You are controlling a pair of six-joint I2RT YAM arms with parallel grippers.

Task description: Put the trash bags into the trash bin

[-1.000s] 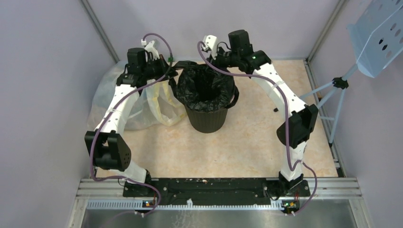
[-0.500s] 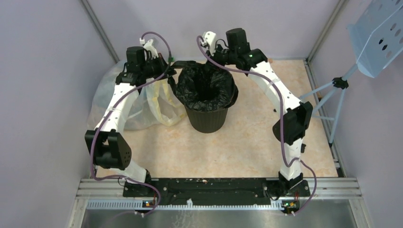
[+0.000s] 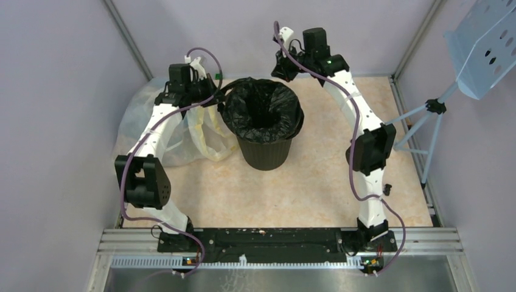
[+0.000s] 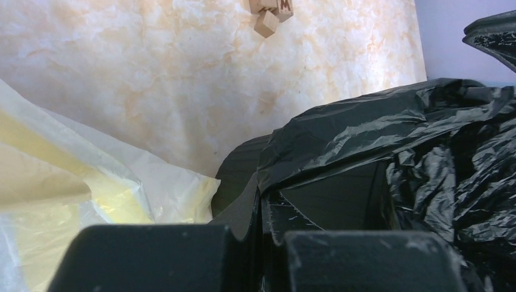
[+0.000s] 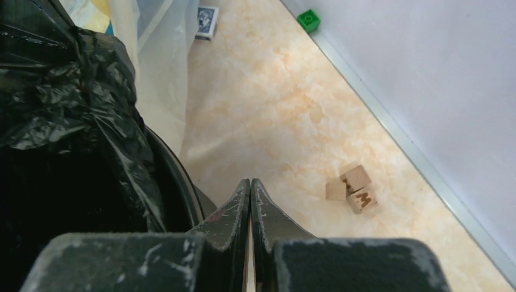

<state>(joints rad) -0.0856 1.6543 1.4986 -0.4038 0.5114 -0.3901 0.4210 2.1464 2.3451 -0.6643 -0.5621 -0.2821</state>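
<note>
The black ribbed trash bin (image 3: pixel 265 153) stands mid-table with the glossy black trash bag (image 3: pixel 261 109) lining it, its edge folded out over the rim. My left gripper (image 3: pixel 218 90) is at the bin's left rim, shut on the bag's edge. The left wrist view shows that pinch (image 4: pixel 261 185), with the bag (image 4: pixel 365 128) stretching away right over the bin wall (image 4: pixel 237 173). My right gripper (image 3: pixel 282 68) hovers behind the bin's far rim. In its wrist view it is shut (image 5: pixel 250 184) on nothing, beside the bag (image 5: pixel 61 91) and the bin rim (image 5: pixel 177 176).
A big translucent pale-yellow bag (image 3: pixel 182 131) lies left of the bin, close under my left arm. Small wooden blocks (image 5: pixel 353 188), a green cube (image 5: pixel 308 20) and a small blue box (image 5: pixel 207 13) lie near the back wall. A tripod (image 3: pixel 426 121) with a blue perforated board stands right.
My right gripper has shut and moved back and rightward, away from the bin's far rim. My left gripper has sunk slightly, still on the bag's edge.
</note>
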